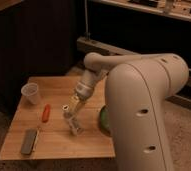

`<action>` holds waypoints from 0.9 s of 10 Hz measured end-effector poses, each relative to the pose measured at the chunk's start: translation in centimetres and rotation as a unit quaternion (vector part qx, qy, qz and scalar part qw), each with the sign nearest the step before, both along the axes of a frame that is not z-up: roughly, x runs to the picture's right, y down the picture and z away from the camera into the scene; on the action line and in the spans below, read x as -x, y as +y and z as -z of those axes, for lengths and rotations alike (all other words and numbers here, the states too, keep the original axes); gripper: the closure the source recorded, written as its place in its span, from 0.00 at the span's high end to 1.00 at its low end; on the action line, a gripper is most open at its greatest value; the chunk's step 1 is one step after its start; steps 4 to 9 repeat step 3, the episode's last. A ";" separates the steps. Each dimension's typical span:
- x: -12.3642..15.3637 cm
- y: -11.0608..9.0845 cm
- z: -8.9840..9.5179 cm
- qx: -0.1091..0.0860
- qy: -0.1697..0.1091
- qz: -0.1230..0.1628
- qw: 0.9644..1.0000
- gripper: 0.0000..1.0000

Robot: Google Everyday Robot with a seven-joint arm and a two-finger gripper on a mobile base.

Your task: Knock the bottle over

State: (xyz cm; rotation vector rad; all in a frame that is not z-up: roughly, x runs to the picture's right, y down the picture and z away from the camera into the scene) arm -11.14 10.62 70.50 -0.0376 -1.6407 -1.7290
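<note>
Clear plastic, your bottle (72, 119) leans at mid-desk (59, 142), its top touching the claw (75, 106) just above; you cannot tell the claw's state. No writing is readable.

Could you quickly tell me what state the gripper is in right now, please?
Gripper: low over the table, at the tilted bottle, right of the orange thing; open or shut cannot be told.
</note>
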 end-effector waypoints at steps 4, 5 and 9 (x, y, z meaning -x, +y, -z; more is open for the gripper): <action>-1.2 0.5 0.9 0.001 0.012 0.004 1.000 0.45; -1.2 0.5 0.9 0.001 0.012 0.004 1.000 0.45; -1.2 0.5 0.9 0.001 0.012 0.004 1.000 0.45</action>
